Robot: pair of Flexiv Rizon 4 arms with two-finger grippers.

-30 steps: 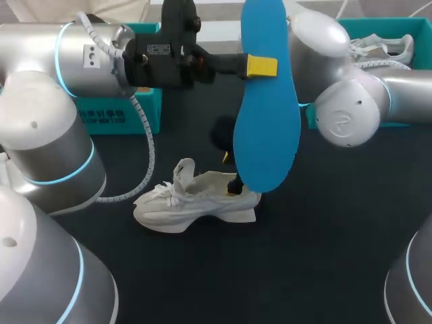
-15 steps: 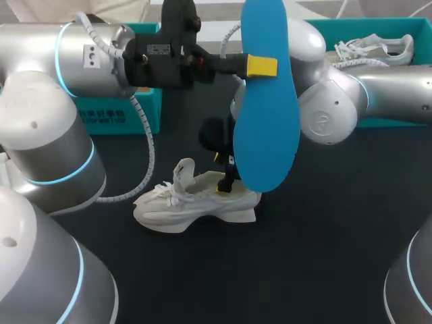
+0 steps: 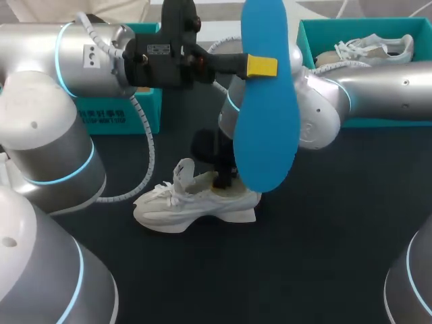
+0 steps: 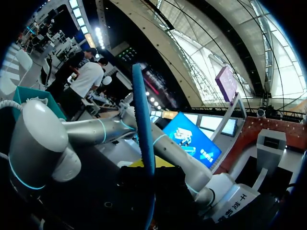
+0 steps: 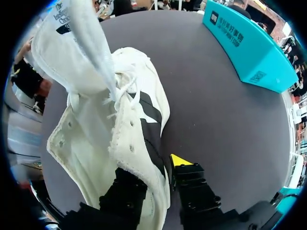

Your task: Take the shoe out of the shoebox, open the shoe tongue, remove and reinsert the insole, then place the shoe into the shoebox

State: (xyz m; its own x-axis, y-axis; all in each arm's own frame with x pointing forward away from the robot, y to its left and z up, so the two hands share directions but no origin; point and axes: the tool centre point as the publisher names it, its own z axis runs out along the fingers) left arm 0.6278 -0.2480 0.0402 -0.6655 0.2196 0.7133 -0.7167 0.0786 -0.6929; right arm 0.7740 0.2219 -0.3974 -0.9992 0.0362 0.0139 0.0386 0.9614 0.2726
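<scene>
A white shoe (image 3: 192, 202) stands on the dark table, toe to the left, its tongue (image 5: 81, 48) pulled up. My right gripper (image 3: 225, 179) is at the shoe's opening. In the right wrist view that gripper (image 5: 160, 177) has one finger inside the shoe (image 5: 96, 120) and one outside, pinching the side wall. High above the table, my left gripper (image 3: 260, 66) is shut on a blue insole (image 3: 266, 115) that hangs down in front of the shoe's heel. The left wrist view shows the insole (image 4: 143, 124) edge-on between that gripper's (image 4: 146, 167) fingers.
A teal shoebox (image 3: 317, 34) at the back right holds another white shoe (image 3: 374, 47). A second teal box (image 3: 118, 115) stands at the back left, behind my left arm. My right arm (image 3: 378, 88) stretches across in front of the shoebox.
My right arm has swung left and down to the shoe, and its fingers have closed on the side wall. The left arm with the insole has stayed still.
</scene>
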